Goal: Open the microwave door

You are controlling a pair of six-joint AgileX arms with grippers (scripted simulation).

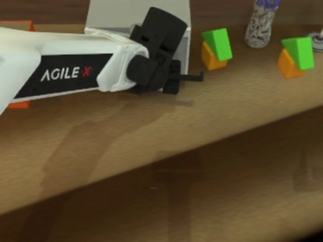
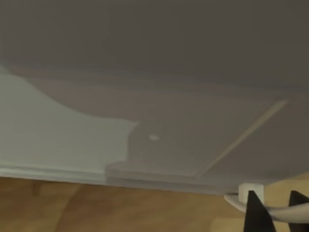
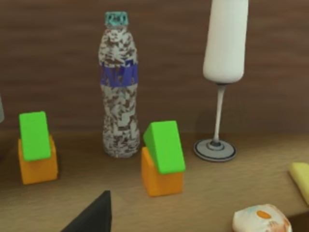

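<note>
Left pincer [image 1: 194, 77] at the microwave [image 1: 136, 15] front.
Set at bench [image 1: 212, 151] rear left; pincer by door [image 2: 193, 130] edge, presumably seeking its handle; fingers apart. Right pincer barely seen.

The near half of the wooden table [image 1: 166, 181] lies open at the left and middle, giving free passage there. Along the far edge, the microwave [image 1: 108, 15] at left is fronted closely by the left arm [image 1: 65, 70], whose left gripper [image 1: 189, 78] reaches out past the appliance's right front corner and narrows the gap to the nearer orange-and-green block [image 1: 216, 48]. Further right, a patterned bottle [image 1: 261, 22], a second orange-and-green block [image 1: 295, 55] and a wine glass [image 3: 221, 72] crowd the back, with only narrow lanes between them.
</note>
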